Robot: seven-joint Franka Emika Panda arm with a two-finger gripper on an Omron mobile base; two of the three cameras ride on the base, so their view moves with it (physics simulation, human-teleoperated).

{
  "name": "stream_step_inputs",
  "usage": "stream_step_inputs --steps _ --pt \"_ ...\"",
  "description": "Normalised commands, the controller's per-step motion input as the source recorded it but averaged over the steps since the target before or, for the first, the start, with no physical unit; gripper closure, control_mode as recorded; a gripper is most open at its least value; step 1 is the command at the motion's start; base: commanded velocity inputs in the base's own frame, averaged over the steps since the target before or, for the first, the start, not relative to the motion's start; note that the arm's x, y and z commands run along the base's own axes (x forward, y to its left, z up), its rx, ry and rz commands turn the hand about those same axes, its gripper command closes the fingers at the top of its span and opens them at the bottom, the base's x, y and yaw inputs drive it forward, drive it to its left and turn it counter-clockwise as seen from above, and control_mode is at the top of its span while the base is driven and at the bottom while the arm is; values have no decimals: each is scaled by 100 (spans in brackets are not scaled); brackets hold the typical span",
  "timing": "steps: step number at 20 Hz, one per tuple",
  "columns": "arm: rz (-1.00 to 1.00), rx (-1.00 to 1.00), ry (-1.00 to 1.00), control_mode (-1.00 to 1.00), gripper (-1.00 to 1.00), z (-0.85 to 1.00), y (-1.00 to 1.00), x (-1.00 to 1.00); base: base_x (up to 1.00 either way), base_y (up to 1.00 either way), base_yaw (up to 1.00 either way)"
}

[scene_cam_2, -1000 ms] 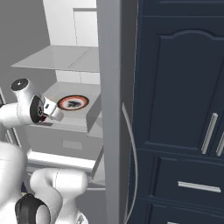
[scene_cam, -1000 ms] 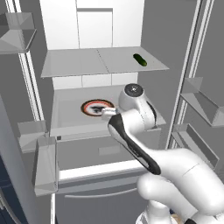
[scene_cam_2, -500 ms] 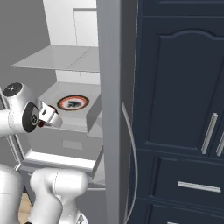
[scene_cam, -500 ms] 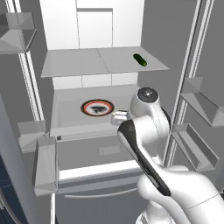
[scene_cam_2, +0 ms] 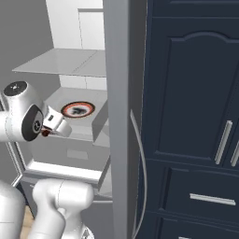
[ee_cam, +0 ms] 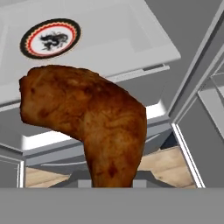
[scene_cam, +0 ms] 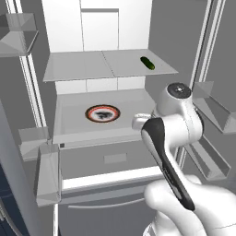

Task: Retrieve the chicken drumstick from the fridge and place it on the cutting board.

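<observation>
Forward of the round red-rimmed plate [ee_cam: 50,37], outside the tall grey fridge [scene_cam: 115,69], my tool [scene_cam_2: 45,132] is clenched on the reddish-brown lumpy chicken drumstick [ee_cam: 87,120]. Its long axis runs out from my fingertips toward that plate, thick end farthest.

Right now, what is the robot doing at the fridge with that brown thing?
The white robot arm is holding the chicken drumstick in its gripper, just in front of the open fridge. The round red-rimmed plate it hangs near sits bare on the fridge's lower shelf, and a small green vegetable lies on the shelf above. The drumstick is off the plate and out in the air, not yet set down anywhere.
</observation>
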Motion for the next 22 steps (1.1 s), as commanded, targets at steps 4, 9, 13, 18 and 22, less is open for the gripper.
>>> stream_step_inputs --steps 4,9,13,18,22 --pt "-2 0 0 -100 100 0 -59 -22 0 0 0" --pt "0 1 0 -100 100 0 -40 -24 0 0 0" --pt "-1 0 0 -100 100 -2 -11 -8 0 0 0" --pt "0 0 0 -100 100 0 0 0 0 0 0" --pt "0 0 3 -100 100 -3 0 -13 0 0 0"
